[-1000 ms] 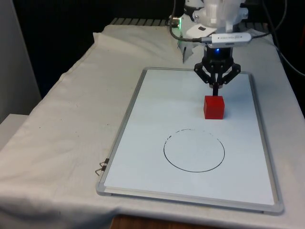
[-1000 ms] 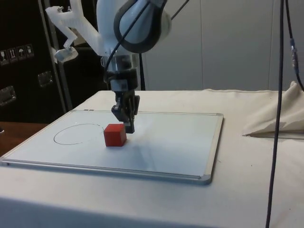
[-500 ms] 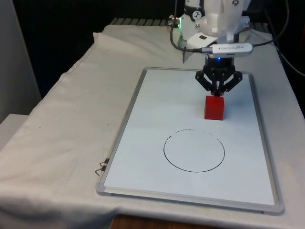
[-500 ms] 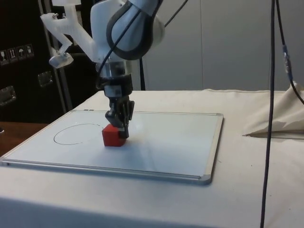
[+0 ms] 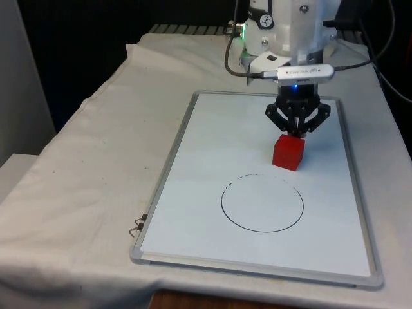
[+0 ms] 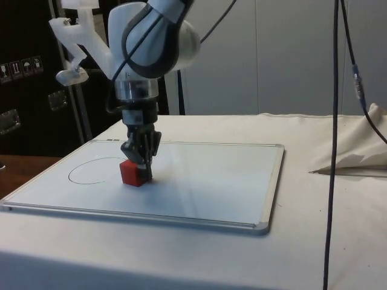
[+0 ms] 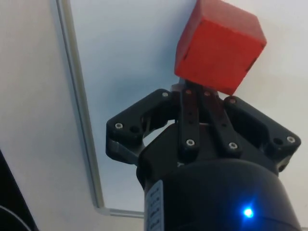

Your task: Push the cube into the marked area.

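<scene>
We see the white arm reaching steeply down, its black gripper [image 5: 297,133] pressed against the far side of the red cube [image 5: 288,152], fingers drawn together with nothing between them. The cube sits on the whiteboard [image 5: 193,187], turned slightly askew, just short of the drawn circle [image 5: 262,203]. From the side, the fingertips [image 6: 141,164] show beside the cube, low over the board; the wrist view shows them [image 7: 192,96] touching its [image 7: 219,45] face.

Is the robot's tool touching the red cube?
Touching. In the wrist view, the shut tool presses its tips right against the red cube, with no gap.
</scene>
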Robot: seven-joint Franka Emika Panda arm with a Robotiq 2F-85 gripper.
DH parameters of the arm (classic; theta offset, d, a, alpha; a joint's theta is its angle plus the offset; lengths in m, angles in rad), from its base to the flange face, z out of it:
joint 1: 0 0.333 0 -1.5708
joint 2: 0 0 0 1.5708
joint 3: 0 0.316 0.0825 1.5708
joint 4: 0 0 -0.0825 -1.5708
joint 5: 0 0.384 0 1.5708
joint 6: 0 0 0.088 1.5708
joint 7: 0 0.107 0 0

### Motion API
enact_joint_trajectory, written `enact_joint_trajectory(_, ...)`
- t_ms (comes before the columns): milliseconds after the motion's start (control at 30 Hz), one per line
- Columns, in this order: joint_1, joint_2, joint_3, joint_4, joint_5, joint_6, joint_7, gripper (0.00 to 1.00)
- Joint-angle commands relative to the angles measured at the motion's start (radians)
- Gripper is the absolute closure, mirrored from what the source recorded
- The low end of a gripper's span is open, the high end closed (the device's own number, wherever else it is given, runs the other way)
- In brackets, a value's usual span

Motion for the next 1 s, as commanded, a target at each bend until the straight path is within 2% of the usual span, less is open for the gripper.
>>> enact_joint_trajectory(0, -0.012, 0.015, 0.011, 0.02, 0.019, -0.005, -0.014, 1.0)
enact_joint_trajectory(33, -0.013, 0.02, 0.009, 0.028, 0.019, -0.007, -0.014, 1.0)
enact_joint_trajectory(67, -0.001, 0.005, 0.0, 0.007, 0.003, 0.0, -0.001, 1.0)
enact_joint_trajectory(100, -0.013, 0.02, 0.009, 0.028, 0.019, -0.007, -0.014, 1.0)
enact_joint_trajectory(200, -0.018, 0.038, 0.003, 0.054, 0.015, -0.017, -0.011, 1.0)
enact_joint_trajectory(300, -0.02, 0.05, -0.007, 0.077, 0.01, -0.034, -0.007, 1.0)
enact_joint_trajectory(333, -0.014, 0.046, -0.01, 0.067, 0.006, -0.023, -0.002, 1.0)
enact_joint_trajectory(400, -0.021, 0.057, -0.01, 0.089, 0.008, -0.039, -0.005, 1.0)
enact_joint_trajectory(600, -0.022, 0.087, -0.021, 0.149, 0.006, -0.063, 0.002, 1.0)
enact_joint_trajectory(667, -0.021, 0.086, -0.021, 0.15, 0.006, -0.059, 0.001, 1.0)
enact_joint_trajectory(967, -0.026, 0.142, -0.023, 0.247, 0.008, -0.088, 0.015, 1.0)
